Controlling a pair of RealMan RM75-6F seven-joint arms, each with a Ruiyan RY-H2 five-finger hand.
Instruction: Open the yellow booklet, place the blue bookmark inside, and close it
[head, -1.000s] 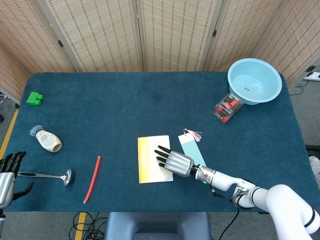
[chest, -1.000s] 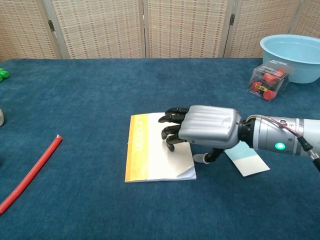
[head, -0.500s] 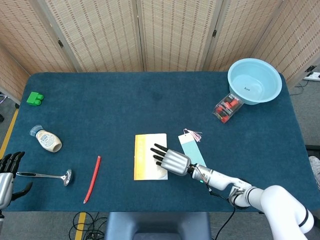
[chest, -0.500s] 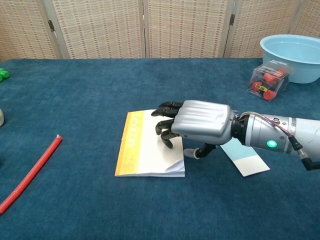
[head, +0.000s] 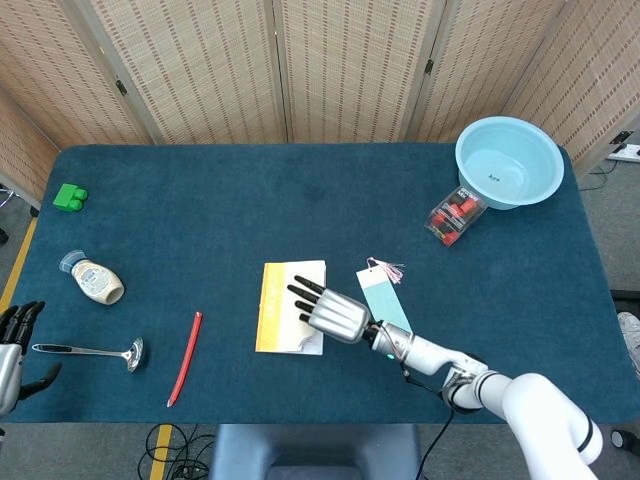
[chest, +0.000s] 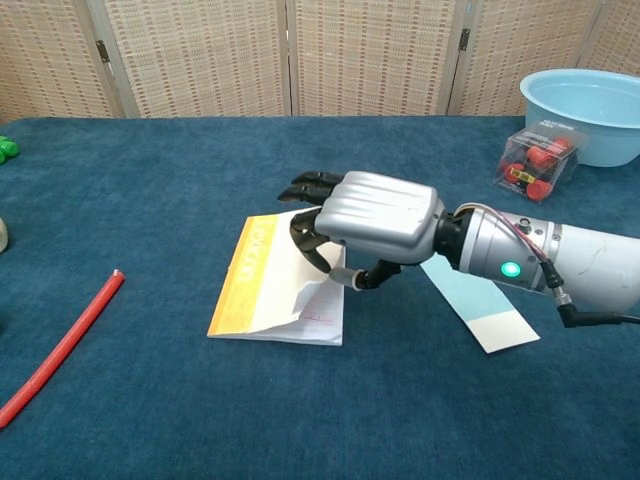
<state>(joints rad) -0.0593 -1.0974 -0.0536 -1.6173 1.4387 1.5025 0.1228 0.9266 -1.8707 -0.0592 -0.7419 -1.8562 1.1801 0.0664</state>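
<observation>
The right hand's dark fingers (chest: 312, 186) curl down over the one yellow booklet (chest: 262, 293), and its thumb sits at the booklet's right edge, where the white cover's near right corner is lifted a little off the pages; whether the cover is truly pinched cannot be told; the right hand (chest: 372, 218) lies palm down above the booklet's right half. The booklet rests near the middle of the blue table (head: 300, 200), toward the near edge, yellow spine to the left; the single blue bookmark (head: 382, 297) lies flat just right of it, partly under the forearm, its pink tassel pointing far. The left hand (head: 12, 340) shows at the near left edge, fingers apart, gripping nothing. Around them: one red straw (head: 184, 357), one metal spoon (head: 88, 350), one small bottle (head: 94, 279), one green block (head: 69, 197), one light blue basin (head: 508, 160) and one clear box (head: 455, 214) of red items.
</observation>
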